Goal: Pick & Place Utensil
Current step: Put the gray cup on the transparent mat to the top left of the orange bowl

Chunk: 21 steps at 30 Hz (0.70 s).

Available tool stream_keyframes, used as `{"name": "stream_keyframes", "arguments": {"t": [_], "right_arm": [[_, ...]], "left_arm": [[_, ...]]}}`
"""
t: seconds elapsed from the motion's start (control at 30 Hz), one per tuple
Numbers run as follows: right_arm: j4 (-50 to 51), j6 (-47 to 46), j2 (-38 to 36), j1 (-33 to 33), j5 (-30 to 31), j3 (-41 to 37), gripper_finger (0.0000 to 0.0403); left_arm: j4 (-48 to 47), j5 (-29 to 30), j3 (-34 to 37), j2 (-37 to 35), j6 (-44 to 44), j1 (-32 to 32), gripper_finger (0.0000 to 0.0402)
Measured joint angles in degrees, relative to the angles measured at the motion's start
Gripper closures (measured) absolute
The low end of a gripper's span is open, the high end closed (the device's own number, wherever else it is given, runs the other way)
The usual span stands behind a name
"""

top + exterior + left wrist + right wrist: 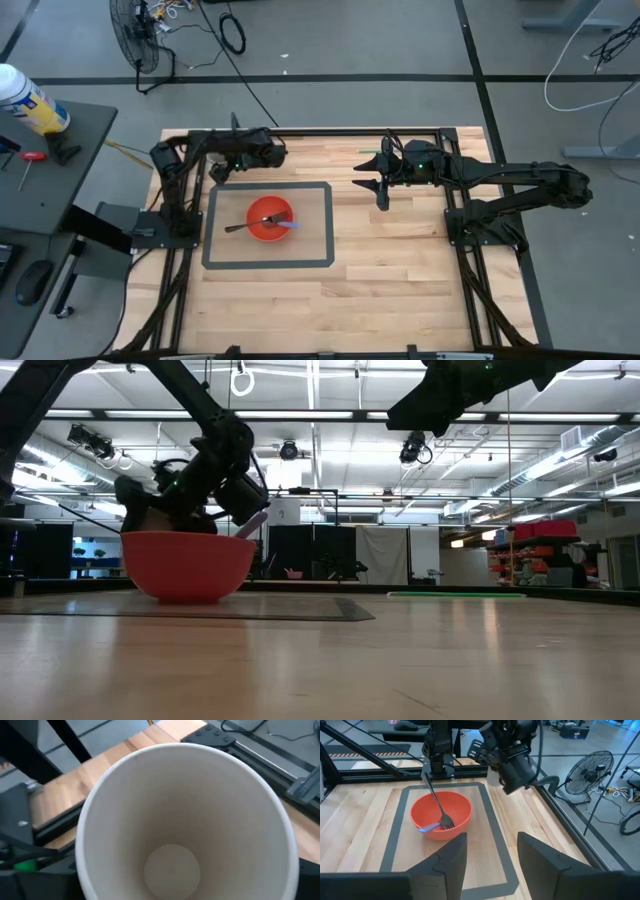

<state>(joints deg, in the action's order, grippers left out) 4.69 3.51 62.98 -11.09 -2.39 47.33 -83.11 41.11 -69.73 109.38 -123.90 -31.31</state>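
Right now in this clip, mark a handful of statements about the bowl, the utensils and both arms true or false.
1. A fork rests in the red bowl. True.
2. The bowl sits outside the grey-bordered mat. False: it sits inside the border.
3. The right gripper grips the fork. False: its jaws are open and empty, held away from the bowl.
4. The left gripper holds a white cup. True: the cup fills the left wrist view.
5. A blue utensil also lies in the bowl. True.
6. The bowl lies tipped on its side. False: the low view shows it upright.
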Motion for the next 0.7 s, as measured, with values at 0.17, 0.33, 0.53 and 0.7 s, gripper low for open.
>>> {"name": "stream_keyframes", "arguments": {"t": [0.17,0.33,0.53,0.7], "right_arm": [[0.00,-0.01,0.00,0.01,-0.02,0.00,0.0227],[0.00,-0.01,0.00,0.00,0.00,0.00,0.0227],[0.00,0.00,0.00,0.00,0.00,0.00,0.0227],[0.00,0.00,0.00,0.00,0.00,0.00,0.0227]], "left_arm": [[-1.58,-1.75,1.91,-0.61,-2.31,2.93,0.0054],[0.30,-3.77,7.01,-4.46,-4.78,5.18,0.0054],[5.59,-4.49,13.27,-11.37,-5.74,9.88,0.0054],[7.10,-4.45,16.45,-13.72,-6.50,13.91,0.0054]]}}
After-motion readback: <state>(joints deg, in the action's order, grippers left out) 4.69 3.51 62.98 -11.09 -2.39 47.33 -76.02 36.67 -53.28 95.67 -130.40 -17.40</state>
